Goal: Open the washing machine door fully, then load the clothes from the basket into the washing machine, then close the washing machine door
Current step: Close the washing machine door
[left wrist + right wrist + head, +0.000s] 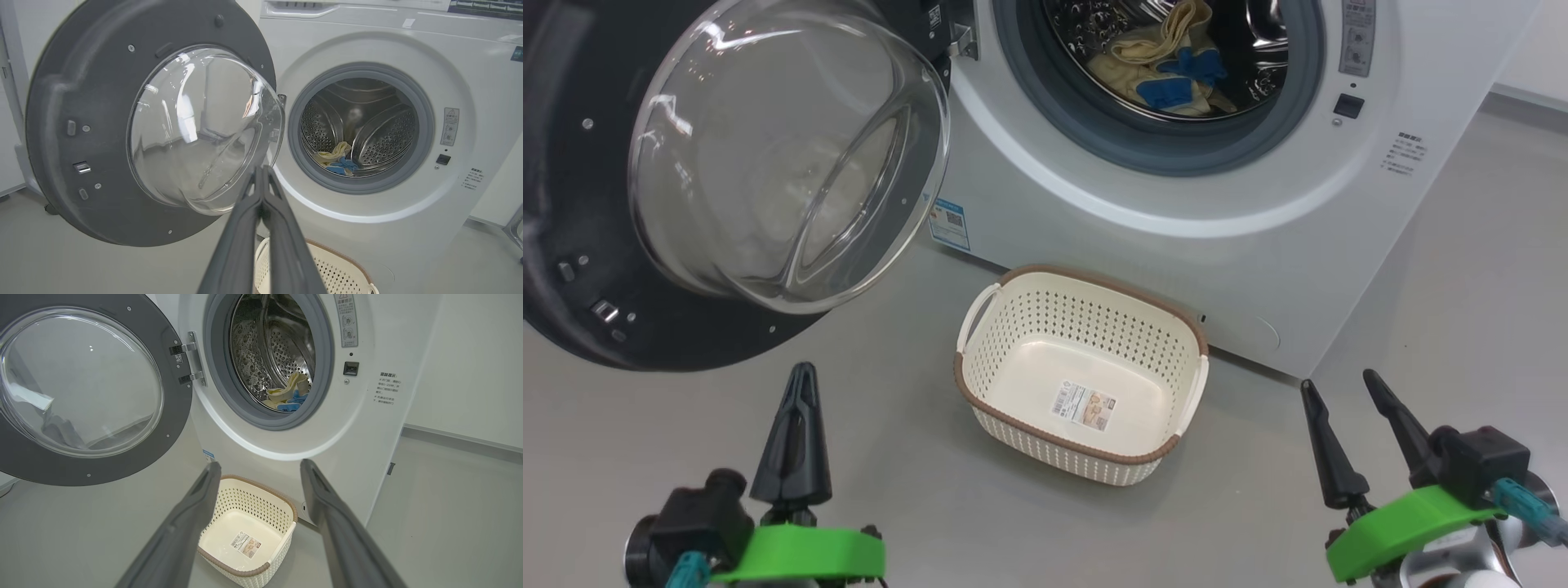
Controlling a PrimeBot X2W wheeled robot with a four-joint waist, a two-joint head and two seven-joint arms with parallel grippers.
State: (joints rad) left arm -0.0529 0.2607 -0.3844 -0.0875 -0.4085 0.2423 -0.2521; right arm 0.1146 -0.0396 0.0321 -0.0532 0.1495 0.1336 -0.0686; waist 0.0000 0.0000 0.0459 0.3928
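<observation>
Washing machine door [784, 163] is swung wide open, ahead and to the left of the left tool [800, 382], glass bowl bulging out toward that tool. Left tool: both dark fingers pressed together, empty. Its tips sit apart from the door in the head view. In the left wrist view the tips overlap the lower edge of the bowl, so contact can't be told there. Right tool [1340, 380]: fingers spread, empty, hovering over the grey floor [890, 490]. Basket [1086, 331] sits on the floor ahead of and between the two tools, just in front of the washing machine [1176, 212]. Its bare bottom shows the label sticker [1084, 406]. In the right wrist view the basket lies between the right tool's spread fingers, further out than the tips. Clothes [1168, 69] are cream-yellow with blue cuffs, lying low in the steel drum [1258, 33], beyond the basket and well ahead of both tools. Grey seal [1045, 106] rings the drum mouth. Blue sticker [949, 224] on the machine front is ahead of the left tool, just right of the door glass.
</observation>
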